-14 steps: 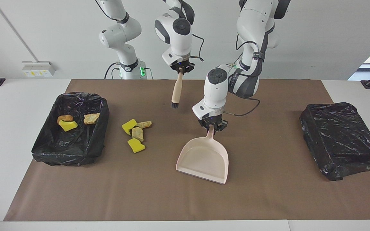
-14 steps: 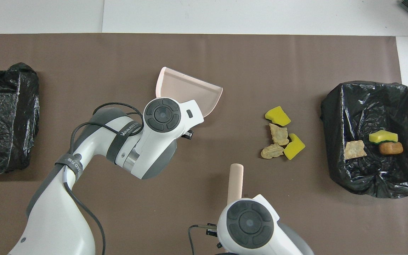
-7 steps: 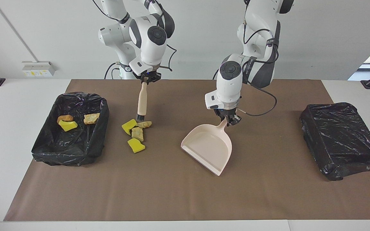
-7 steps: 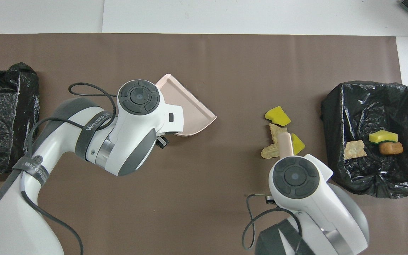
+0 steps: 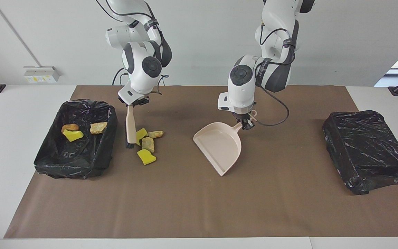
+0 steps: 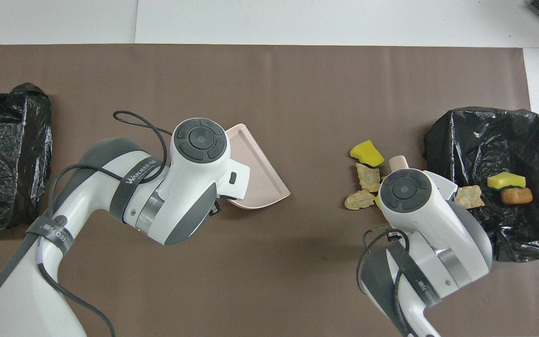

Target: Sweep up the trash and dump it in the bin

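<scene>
Right gripper (image 5: 132,103) is clamped on the pale wooden handle of a dark-bristled brush (image 5: 129,127), hanging upright with bristles at the brown paper mat (image 5: 192,207), between the lined bin (image 5: 52,162) and four loose scraps (image 5: 146,144): spongy yellow wedges and crusty tan chunks. Three more scraps (image 5: 81,130) lie in that crinkled black liner. Left gripper (image 5: 246,122) pinches the handle of a smooth pink plastic dustpan (image 5: 219,147), mid-mat. A second black-wrapped bin (image 5: 368,152) sits at the left arm's end.
</scene>
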`<state>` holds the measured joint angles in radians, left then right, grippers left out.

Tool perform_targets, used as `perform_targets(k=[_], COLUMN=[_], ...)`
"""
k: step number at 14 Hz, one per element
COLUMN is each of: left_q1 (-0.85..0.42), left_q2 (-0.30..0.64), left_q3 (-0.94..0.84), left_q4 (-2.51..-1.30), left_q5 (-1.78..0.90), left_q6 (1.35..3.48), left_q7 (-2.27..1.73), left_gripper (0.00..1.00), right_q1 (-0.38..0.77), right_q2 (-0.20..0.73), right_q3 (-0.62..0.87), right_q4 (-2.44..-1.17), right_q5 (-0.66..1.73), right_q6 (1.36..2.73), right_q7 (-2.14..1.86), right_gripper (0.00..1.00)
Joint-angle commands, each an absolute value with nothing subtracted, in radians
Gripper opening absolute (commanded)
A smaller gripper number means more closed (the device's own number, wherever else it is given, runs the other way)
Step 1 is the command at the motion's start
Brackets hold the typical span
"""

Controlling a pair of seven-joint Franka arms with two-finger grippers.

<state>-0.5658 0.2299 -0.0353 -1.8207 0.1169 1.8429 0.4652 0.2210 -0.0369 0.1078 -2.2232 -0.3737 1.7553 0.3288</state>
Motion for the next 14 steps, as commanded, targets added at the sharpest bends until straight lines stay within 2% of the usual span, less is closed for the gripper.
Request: perform_targets(k=[1, 8, 11, 14], left_q1=[-0.635, -0.676, -0.675, -0.68], left_q2=[0.161, 0.143, 0.135, 0.111], left_q3=[-0.029, -0.028, -0.029, -0.029], left_q4=[-1.899, -2.009, -2.029, -2.063], left_q5=[0.14, 0.236, 0.242, 0.244], left_q6=[1.859, 1.914, 1.911, 1.913], left_q7=[0.485, 0.486, 0.494, 0.494], left_gripper=[0.0, 0.0, 0.0, 0.0], right_q1=[0.199, 0.209, 0.2, 0.144], right_q2=[-0.005, 0.028, 0.015, 0.014], right_q3=[0.121, 0.121, 0.114, 0.109], right_q4=[-2.214, -2.192, -2.123, -1.978], right_q5=[-0.309, 0.137, 0.167, -0.042], right_q6=[1.808, 1.893, 1.777, 1.594], right_q7=[0.288, 0.157, 0.146, 0.135], right_gripper=[0.0, 0.0, 0.0, 0.0])
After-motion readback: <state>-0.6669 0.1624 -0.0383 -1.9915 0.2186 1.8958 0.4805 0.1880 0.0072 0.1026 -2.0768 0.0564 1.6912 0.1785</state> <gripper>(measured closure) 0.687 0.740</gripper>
